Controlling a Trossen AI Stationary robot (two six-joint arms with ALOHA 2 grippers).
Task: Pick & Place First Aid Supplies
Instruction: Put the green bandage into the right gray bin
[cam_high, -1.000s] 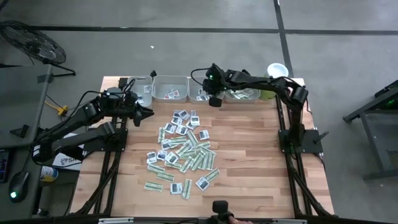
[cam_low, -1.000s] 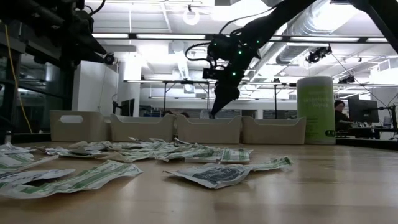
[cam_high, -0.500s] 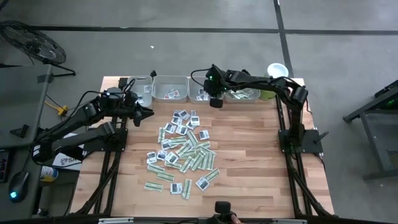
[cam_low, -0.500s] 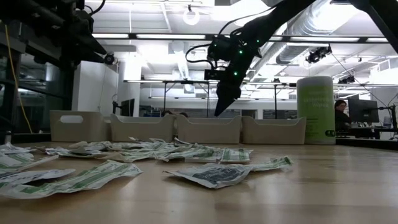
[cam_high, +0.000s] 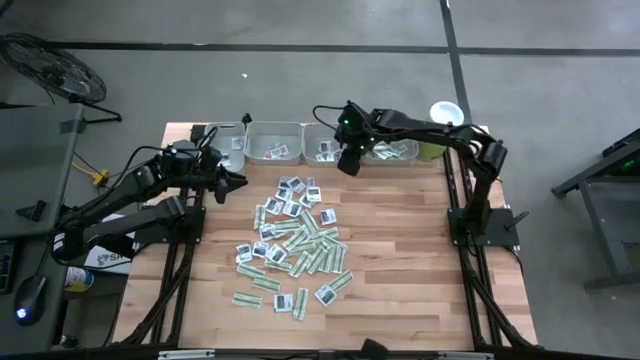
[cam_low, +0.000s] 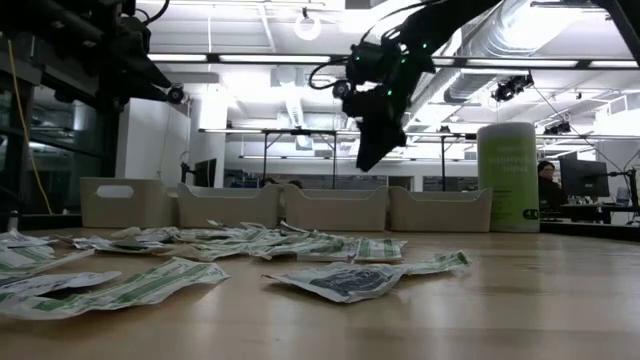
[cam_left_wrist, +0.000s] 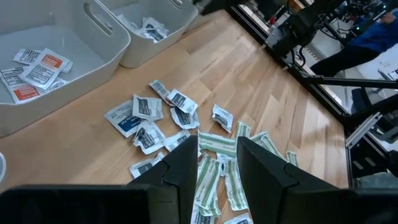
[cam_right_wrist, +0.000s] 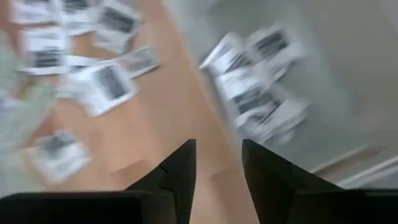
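We see the wooden table (cam_high: 400, 260) from above; nearest the bottom of the frame lie stray sachets, and above them, around the centre, the main scatter of first aid supplies (cam_high: 295, 240) spreads loosely (narrow green-white strips mixed with squarish white packets with dark marks); in the low view the same scatter (cam_low: 200, 255) runs across the lower left of the frame, flat on the wood.

At the left of the overhead frame the left gripper (cam_high: 238, 182) hangs above the bare wood just left of the scatter; in its own wrist view its two dark fingers (cam_left_wrist: 186, 163) stand apart with nothing between them, sachets showing through the gap.

Farther up, along the table's far edge, we see a row of grey trays (cam_high: 275, 142) with a few sachets inside; in the low view they sit as a pale row (cam_low: 335, 208) across the middle of the frame.

The right gripper (cam_high: 348, 160) hovers at upper centre, over the near rim of the third tray, above the scatter's top edge; in the low view it hangs, pointing down, above the trays (cam_low: 368, 155); its wrist view shows its fingers (cam_right_wrist: 180, 167) apart and empty, over the tray's edge, with white packets lying in the tray beyond them.

A pale green tub (cam_high: 440, 135) stands at the upper right, at the far end of the tray row; it shows upright in the low view (cam_low: 508, 178).
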